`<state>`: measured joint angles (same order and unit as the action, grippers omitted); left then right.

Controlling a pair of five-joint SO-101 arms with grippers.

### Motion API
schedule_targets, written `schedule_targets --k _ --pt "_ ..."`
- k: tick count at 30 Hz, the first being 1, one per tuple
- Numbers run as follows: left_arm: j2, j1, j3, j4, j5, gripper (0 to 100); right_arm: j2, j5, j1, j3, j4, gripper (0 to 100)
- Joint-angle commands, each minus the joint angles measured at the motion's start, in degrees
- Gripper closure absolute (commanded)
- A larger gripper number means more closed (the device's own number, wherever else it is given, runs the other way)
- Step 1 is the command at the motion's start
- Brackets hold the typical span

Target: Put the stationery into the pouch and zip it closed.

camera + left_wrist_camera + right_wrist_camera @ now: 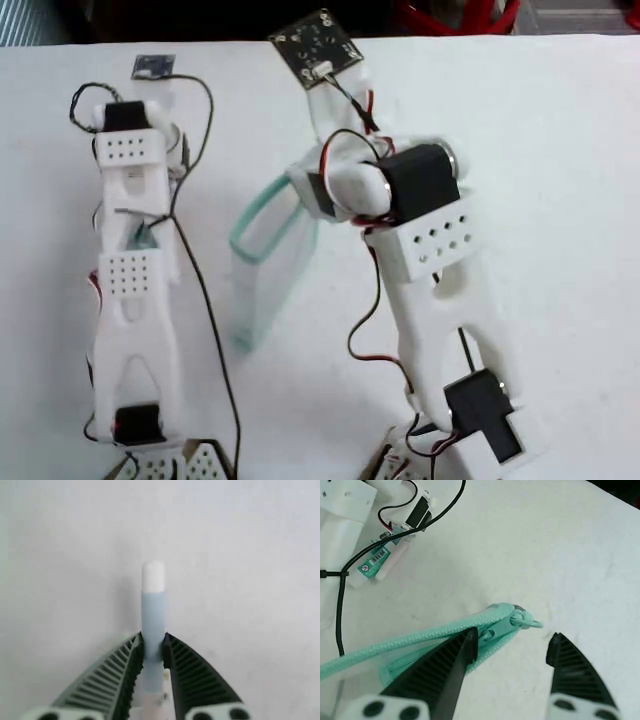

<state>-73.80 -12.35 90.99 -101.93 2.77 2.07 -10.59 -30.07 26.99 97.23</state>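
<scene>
Pale-blue plastic, the stationery stick (153, 605) looks light, stiff and rather slick. It sits clenched in the left pincer (152, 650) partway along its barrel, white tip out over the bench (250, 555). Farther over, the right pincer (512, 639) gapes wide, 1 finger touching the soft mint pouch (420, 639) at its zip edge, zip pull (527, 622) between the 2 fingers. Such limp fabric is best held by its corded rim.

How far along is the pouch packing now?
Done: nothing visible inside the pouch yet. In hand: the left gripper is shut on a pale blue stick, apart from the pouch; the right gripper sits open at its zipper end. Left: insert the stick, then zip closed.
</scene>
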Motion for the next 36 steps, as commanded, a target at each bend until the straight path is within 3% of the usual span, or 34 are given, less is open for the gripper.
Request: schedule_targets --k 1,7,16,22,30,36 --pt "3.82 -0.31 4.92 -0.53 -0.62 97 -1.1 -0.26 0.4 -2.2 0.84 75.9" --pt "21.23 1.98 0.53 -0.7 -3.16 98 -1.1 -0.26 0.4 -1.93 0.84 75.9" --pt "68.44 11.91 -17.58 -0.35 -5.19 98 -1.1 -0.26 0.4 -1.93 0.84 75.9" --pt "91.21 18.42 -24.09 1.14 -7.21 98 -1.1 -0.18 0.31 -2.02 0.84 75.9" --pt "104.92 27.74 -32.53 3.25 -15.47 98 -0.66 2.11 -0.04 -2.11 0.92 75.9" --pt "110.99 33.8 -42.73 6.33 -17.23 98 4.35 2.64 -0.13 -2.55 0.92 75.9"
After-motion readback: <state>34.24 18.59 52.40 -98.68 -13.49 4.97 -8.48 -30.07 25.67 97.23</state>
